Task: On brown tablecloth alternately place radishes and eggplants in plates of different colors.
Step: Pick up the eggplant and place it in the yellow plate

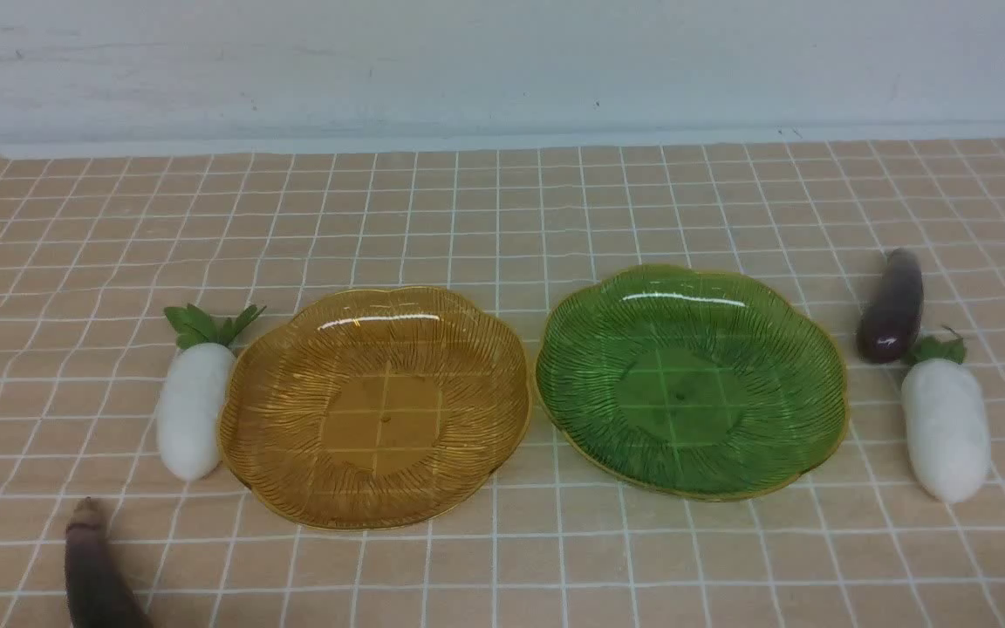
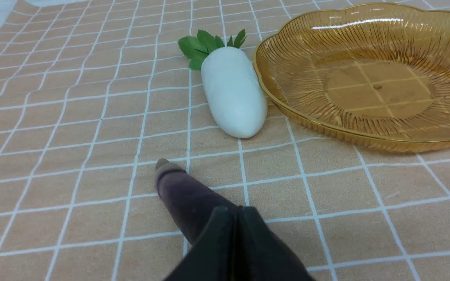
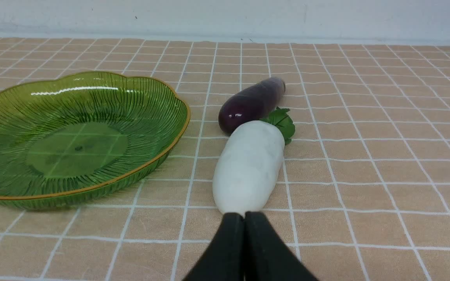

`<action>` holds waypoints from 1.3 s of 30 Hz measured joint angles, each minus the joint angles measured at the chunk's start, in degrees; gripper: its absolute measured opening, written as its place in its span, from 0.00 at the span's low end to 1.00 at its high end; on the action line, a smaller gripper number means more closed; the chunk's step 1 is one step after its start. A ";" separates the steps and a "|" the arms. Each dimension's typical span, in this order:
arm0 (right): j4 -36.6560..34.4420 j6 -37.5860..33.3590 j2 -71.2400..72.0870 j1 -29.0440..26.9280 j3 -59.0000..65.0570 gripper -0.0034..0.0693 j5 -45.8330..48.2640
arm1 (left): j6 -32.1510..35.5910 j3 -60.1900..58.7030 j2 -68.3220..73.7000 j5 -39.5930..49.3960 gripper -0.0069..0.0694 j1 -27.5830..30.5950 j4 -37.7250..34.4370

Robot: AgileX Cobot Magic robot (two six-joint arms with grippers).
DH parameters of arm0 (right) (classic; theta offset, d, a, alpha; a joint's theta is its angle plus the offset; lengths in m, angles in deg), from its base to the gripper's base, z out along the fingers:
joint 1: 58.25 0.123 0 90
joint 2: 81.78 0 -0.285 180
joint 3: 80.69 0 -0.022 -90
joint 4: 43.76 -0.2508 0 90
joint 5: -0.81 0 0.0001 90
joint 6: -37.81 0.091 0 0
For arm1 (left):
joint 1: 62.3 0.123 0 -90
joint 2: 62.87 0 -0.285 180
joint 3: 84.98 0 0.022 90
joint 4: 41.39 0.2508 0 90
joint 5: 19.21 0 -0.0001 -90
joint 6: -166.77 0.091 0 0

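Observation:
On the brown tablecloth (image 1: 502,218) the amber plate (image 1: 380,410) and the green plate (image 1: 686,384) lie side by side, both empty. One radish (image 1: 193,406) lies against the amber plate's left rim, with an eggplant (image 1: 92,576) in front of it. The other eggplant (image 1: 891,305) and radish (image 1: 946,427) lie right of the green plate. Neither gripper shows in the front view. My left gripper (image 2: 234,212) is shut and empty just above its eggplant (image 2: 186,199). My right gripper (image 3: 244,216) is shut and empty well above and short of its radish (image 3: 248,168).
A pale wall (image 1: 502,70) stands behind the cloth's far edge. The cloth is slightly wrinkled on the left. In the wrist views the amber plate (image 2: 365,78) and the green plate (image 3: 76,136) sit close beside the vegetables.

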 joint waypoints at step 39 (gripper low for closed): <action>-0.70 -0.04 0.00 0.00 0.00 0.03 -0.50 | -11.59 0.77 0.00 -28.23 0.09 0.00 -42.31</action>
